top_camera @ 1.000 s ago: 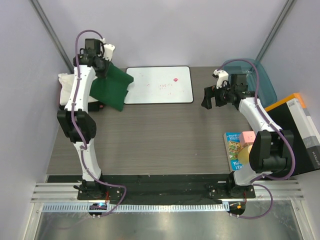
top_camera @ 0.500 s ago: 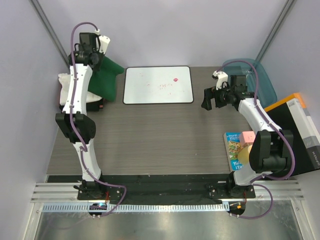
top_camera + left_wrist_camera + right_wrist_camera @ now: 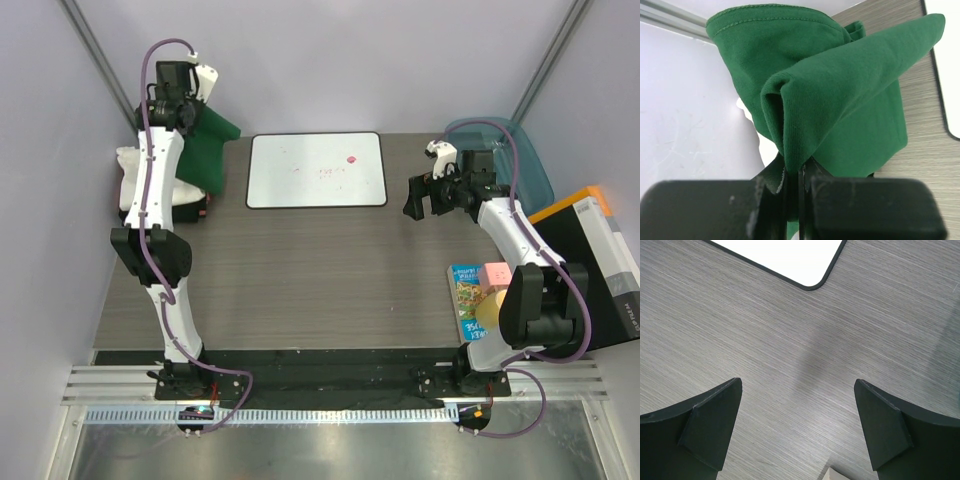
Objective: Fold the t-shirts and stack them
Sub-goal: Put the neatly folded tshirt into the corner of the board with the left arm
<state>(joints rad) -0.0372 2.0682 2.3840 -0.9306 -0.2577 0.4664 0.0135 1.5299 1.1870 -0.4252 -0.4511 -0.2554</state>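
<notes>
A dark green t-shirt point(image 3: 207, 150) hangs bunched from my left gripper point(image 3: 190, 112), which is raised over the table's far left corner and shut on a fold of it. In the left wrist view the green t-shirt point(image 3: 840, 95) fills the frame above the left gripper point(image 3: 799, 172), its jaws pinched on the cloth. Below and left of it lies a folded white t-shirt point(image 3: 130, 178) on a black one point(image 3: 192, 209), partly hidden by the arm. My right gripper point(image 3: 421, 196) hovers open at the right over bare table; in its wrist view the right gripper point(image 3: 797, 425) holds nothing.
A white board with a black rim point(image 3: 316, 170) lies at the back centre; its corner point(image 3: 790, 255) shows in the right wrist view. A teal tub point(image 3: 510, 150) stands back right. A book point(image 3: 468, 298), a pink block point(image 3: 495, 274) and a black-and-orange box point(image 3: 595, 265) sit at the right edge.
My left arm has swung the green t-shirt left and back, off the board's edge and toward the folded pile. The right arm has not moved.
</notes>
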